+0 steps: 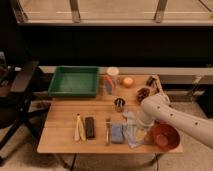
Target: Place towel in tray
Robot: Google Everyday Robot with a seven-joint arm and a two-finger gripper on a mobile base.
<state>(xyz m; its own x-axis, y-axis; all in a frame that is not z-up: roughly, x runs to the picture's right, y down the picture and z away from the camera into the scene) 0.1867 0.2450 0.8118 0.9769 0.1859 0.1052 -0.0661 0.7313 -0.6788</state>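
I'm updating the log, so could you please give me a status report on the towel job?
Gripper low at the towel, front right. Towel on table, not yet in tray. Dark cup stands between them.

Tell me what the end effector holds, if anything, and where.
Cannot be told. The end effector is low over the towel's right half on the table; contact is hidden.

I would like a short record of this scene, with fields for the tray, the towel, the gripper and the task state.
tray: green tray, back left of the table
towel: towel, crumpled at the front right, outside the tray
gripper: gripper, down at the towel; contact unclear
task state: towel not yet in tray
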